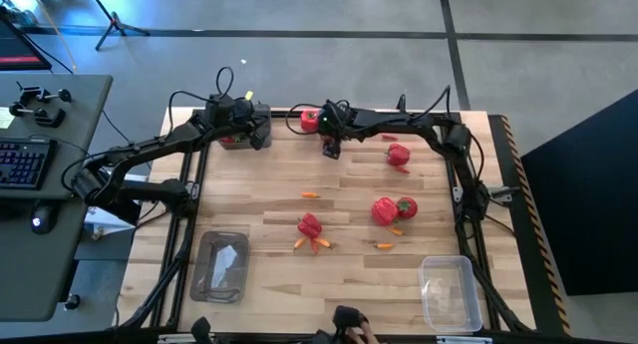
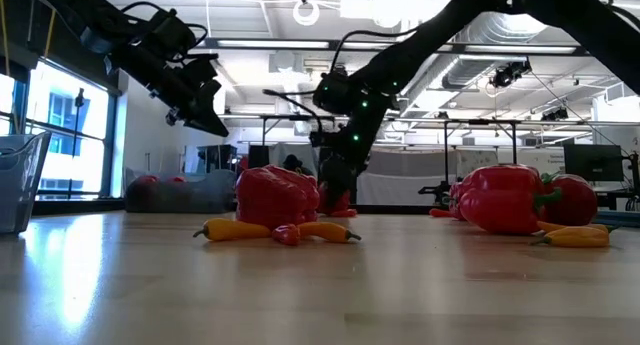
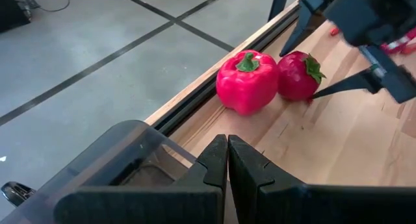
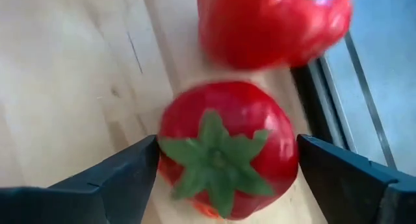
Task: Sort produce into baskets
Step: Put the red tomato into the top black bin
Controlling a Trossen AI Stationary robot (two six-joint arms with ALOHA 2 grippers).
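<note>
Up close in the right wrist view—unclear from above—the right gripper's wide-open fingers flank a round red fruit, ungripped.

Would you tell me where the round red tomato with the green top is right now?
The round red tomato with the green top sits at the table's far edge beside a red bell pepper, between the open fingers of the right gripper.

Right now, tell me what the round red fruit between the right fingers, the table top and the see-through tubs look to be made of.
Round red fruit: probably moulded plastic, smooth and glossy, with a flat, uniform green top. Table top: pale wood planks, grain and seams visible, with a slight satin sheen in the low view. Clear tub: thin see-through plastic with rounded corners; the others look grey-tinted.
</note>
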